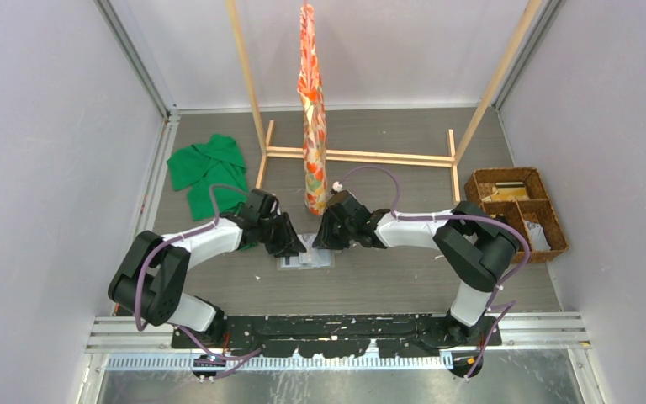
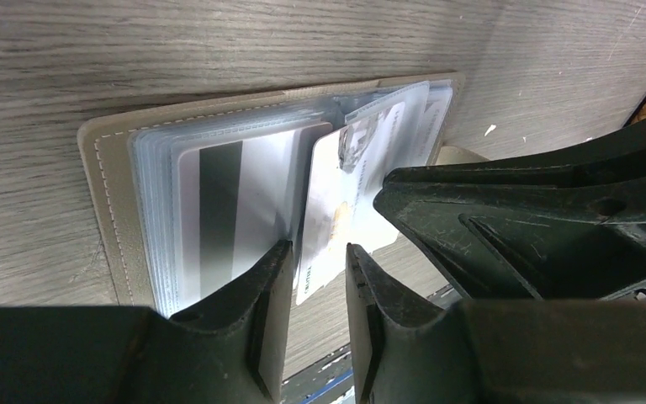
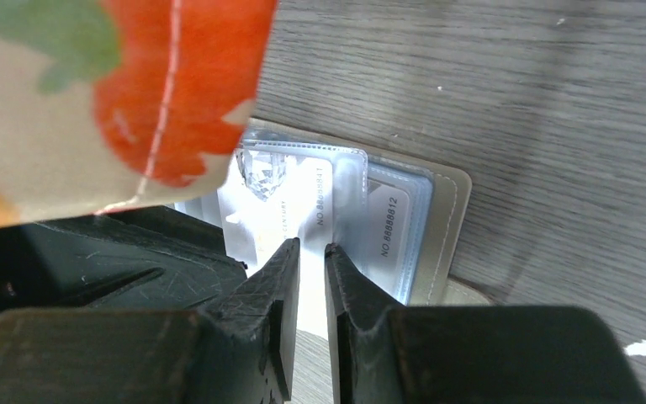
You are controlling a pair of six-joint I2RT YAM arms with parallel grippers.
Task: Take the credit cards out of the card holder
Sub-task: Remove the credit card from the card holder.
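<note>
One white card (image 2: pixel 334 189) juts half out of its sleeve; none seems fully free yet. The holder (image 1: pixel 305 260) lies open on the worktop (image 1: pixel 404 282) between the left claw (image 2: pixel 314 252), narrowly parted over that card, and the right claw (image 3: pixel 311 250), nearly pressed together; neither grip can be told.

Left arm (image 1: pixel 206 240) and right arm (image 1: pixel 416 225) both reach inward, elbows out, wrists pitched down. Left gripper (image 2: pixel 315 252) and right gripper (image 3: pixel 311 248) nearly nose to nose. Each finger pair stands slightly apart, the right narrower; whether either pinches anything is unclear.
</note>
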